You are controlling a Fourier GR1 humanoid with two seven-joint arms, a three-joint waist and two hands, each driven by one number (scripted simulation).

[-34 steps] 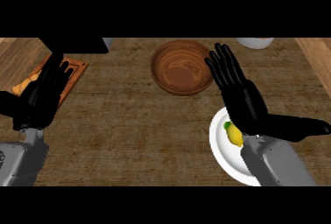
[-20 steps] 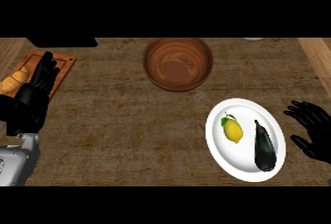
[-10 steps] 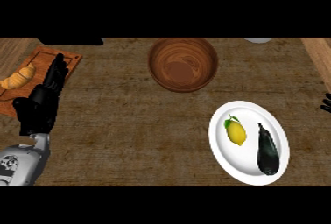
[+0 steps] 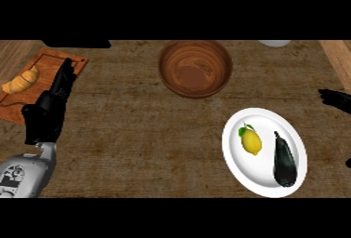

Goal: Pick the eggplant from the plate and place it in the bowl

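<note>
A dark eggplant (image 4: 284, 160) lies lengthwise on the right side of a white plate (image 4: 257, 179) at the lower right. A yellow lemon (image 4: 251, 140) sits beside it on the plate's left half. The brown wooden bowl (image 4: 195, 68) stands empty at the top centre, apart from the plate. Only a small part of my right hand (image 4: 337, 100) pokes in at the right edge, above and right of the plate, its fingers relaxed and holding nothing. My left hand (image 4: 51, 104) rests open at the left, fingers straight and pointing up.
A wooden cutting board (image 4: 75, 65) with a croissant (image 4: 21, 82) lies at the far left, partly behind my left hand. A white object (image 4: 274, 43) peeks in at the top right. A lighter wooden strip (image 4: 339, 53) borders the mat on the right.
My right hand left the bowl and plate and swung out to the right edge, uncovering the eggplant. The left hand has barely moved. The view has shifted slightly.
</note>
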